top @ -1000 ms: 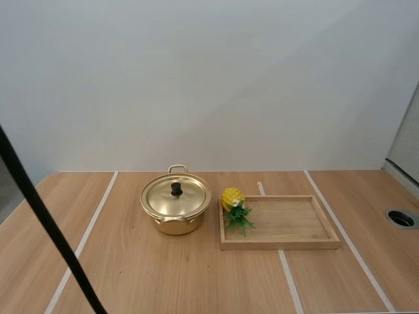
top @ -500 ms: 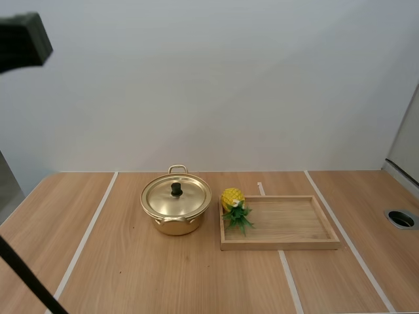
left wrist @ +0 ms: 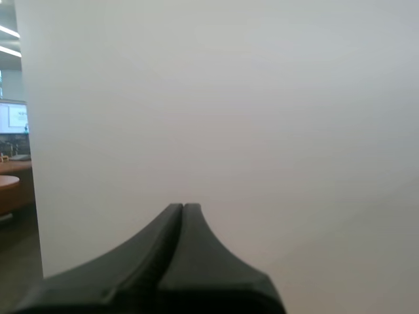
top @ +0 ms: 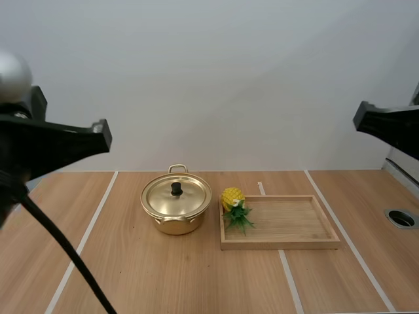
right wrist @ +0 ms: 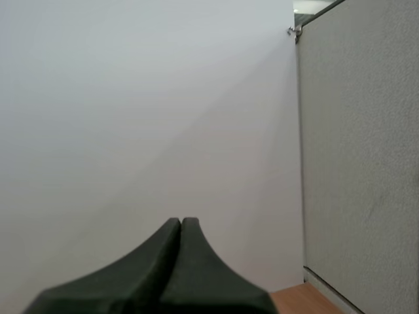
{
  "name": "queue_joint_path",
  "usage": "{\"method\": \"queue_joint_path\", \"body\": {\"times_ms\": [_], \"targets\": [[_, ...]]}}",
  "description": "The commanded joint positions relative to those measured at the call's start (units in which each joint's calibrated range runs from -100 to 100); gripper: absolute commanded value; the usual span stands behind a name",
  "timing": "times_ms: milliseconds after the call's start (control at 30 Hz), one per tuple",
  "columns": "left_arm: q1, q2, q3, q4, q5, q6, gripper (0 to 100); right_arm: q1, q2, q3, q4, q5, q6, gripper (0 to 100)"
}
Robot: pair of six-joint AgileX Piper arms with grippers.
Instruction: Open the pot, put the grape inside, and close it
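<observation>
Looking down from up high, the table (top: pixel 163 275) has a shiny gold pot (top: pixel 175 212) in the middle. Its lid (top: pixel 163 196) is on, with a small black knob (top: pixel 176 189) on top and a little loop handle (top: pixel 177 168) at the back. Just beside the pot, on its right, is a wooden tray (top: pixel 294 226). At the tray's left end, the end nearest the pot, lies the yellow fruit (top: pixel 232 196). It is round and bumpy, with spiky green leaves (top: pixel 239 217) pointing toward the front of the table. It is not in the pot.

From up there the left arm (top: pixel 59 144) pokes in at the left side and the right arm (top: pixel 389 127) at the right side. Both are high above the table and well apart from the pot and the fruit.

The cameras on the wrists look along the pincers against a plain pale wall. The left gripper (left wrist: pixel 182 206) is pressed together into one dark wedge, with nothing in it. The right gripper (right wrist: pixel 181 221) is pressed together the same way and holds nothing.
</observation>
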Motion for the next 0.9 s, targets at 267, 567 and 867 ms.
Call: {"method": "queue_joint_path", "body": {"times_ms": [267, 567, 867], "targets": [[0.30, -1.03, 21.88, 0.45, -19.10, -4.45, 0, -0.32, -0.37, 22.51, -0.11, -28.92, -0.23, 0], [0.30, -1.03, 35.93, 0.61, -23.42, -4.90, 0, -0.72, -0.37, 38.05, 1.73, -30.19, -0.23, 0], [0.55, -1.03, 40.03, -1.16, -20.89, -7.00, 0, -0.72, -0.37, 42.71, 3.73, -26.42, -0.23, 0]]}}
